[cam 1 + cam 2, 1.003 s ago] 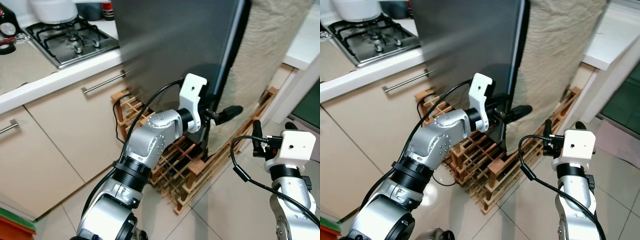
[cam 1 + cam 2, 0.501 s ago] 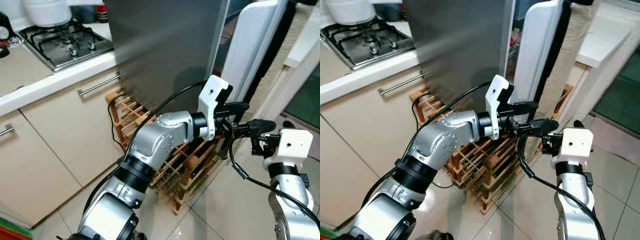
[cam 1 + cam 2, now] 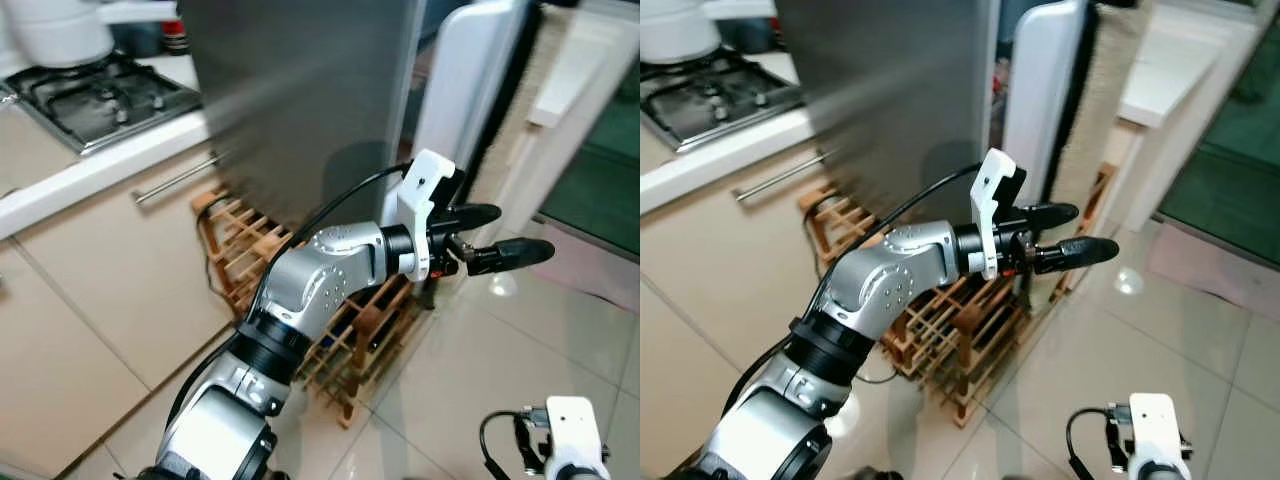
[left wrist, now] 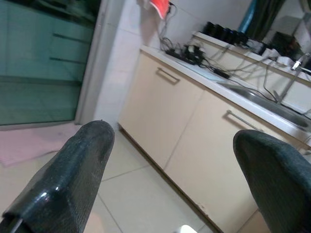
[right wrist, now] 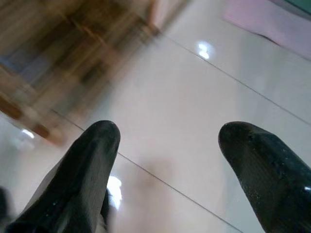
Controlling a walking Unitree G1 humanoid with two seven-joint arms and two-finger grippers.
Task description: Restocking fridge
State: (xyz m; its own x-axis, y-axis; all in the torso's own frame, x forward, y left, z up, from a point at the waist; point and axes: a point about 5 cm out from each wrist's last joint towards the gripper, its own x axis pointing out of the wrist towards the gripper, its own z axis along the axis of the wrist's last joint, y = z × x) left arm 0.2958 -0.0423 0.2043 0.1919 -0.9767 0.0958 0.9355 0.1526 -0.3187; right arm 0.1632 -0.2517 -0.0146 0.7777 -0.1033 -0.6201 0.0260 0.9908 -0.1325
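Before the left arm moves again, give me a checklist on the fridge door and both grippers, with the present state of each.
1. Fridge door open: ok, it stands ajar beside the steel fridge.
2. Left gripper empty: ok, fingers spread, nothing between them.
3. Left gripper free of the door: ok, it hangs in front of the door's edge, above the wine rack.
4. Right gripper empty: ok, fingers apart over bare floor.
5. Item to restock in hand: not ok, neither gripper holds one.
6. Room on the fridge shelves: cannot tell, the inside is hidden.
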